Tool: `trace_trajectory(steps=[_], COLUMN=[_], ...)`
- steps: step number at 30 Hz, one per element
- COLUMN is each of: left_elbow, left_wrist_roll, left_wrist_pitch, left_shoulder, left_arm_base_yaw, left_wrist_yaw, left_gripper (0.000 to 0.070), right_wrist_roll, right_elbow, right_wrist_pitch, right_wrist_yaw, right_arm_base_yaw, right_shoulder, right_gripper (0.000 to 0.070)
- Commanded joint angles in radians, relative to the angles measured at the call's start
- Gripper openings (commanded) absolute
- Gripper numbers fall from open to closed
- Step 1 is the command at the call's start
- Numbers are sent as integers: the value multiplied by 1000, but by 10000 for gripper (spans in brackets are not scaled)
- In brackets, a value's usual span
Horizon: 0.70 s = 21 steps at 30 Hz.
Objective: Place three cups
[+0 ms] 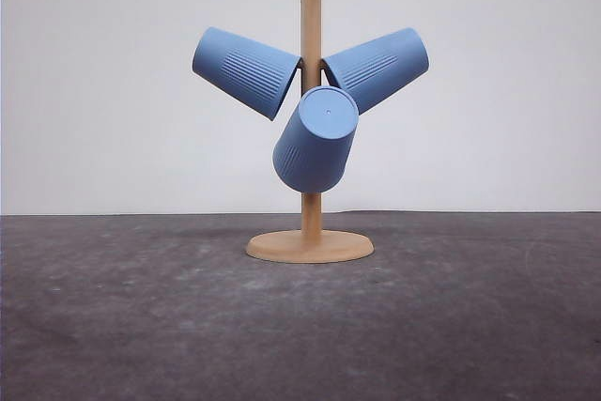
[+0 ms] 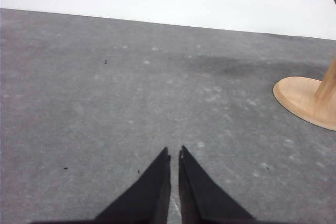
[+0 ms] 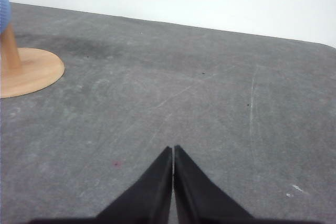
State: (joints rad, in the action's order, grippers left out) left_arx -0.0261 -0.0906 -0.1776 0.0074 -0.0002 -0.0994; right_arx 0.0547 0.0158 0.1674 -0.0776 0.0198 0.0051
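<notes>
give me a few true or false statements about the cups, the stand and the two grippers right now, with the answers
1. All three cups hang on the wooden stand. True: the left cup, the right cup and the front cup are all on it.
2. One cup lies on the table. False: none touches the table.
3. The left gripper holds a cup. False: its fingers are together over bare table, with nothing between them.
4. The right gripper is shut and empty. True.
5. The front cup's flat base faces the camera. True.
</notes>
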Motion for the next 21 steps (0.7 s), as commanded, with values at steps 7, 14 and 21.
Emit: trace_trajectory(steps=[7, 14, 21], left_elbow=[10, 10, 10], left_wrist_roll=[-1, -1, -1], left_wrist_pitch=[-10, -10, -10], left_shoulder=[2, 2, 2], left_arm_base_yaw=[0, 0, 0], left_wrist_yaw=[3, 3, 3], left_gripper=[0, 0, 0], right_wrist_roll=[-10, -10, -10], right_elbow=[-4, -4, -4], right_wrist_pitch=[-13, -13, -13], right_wrist_yaw=[3, 3, 3], right_arm_base_yaw=[3, 3, 3], right_shoulder=[-2, -2, -2], right_gripper=[0, 0, 0])
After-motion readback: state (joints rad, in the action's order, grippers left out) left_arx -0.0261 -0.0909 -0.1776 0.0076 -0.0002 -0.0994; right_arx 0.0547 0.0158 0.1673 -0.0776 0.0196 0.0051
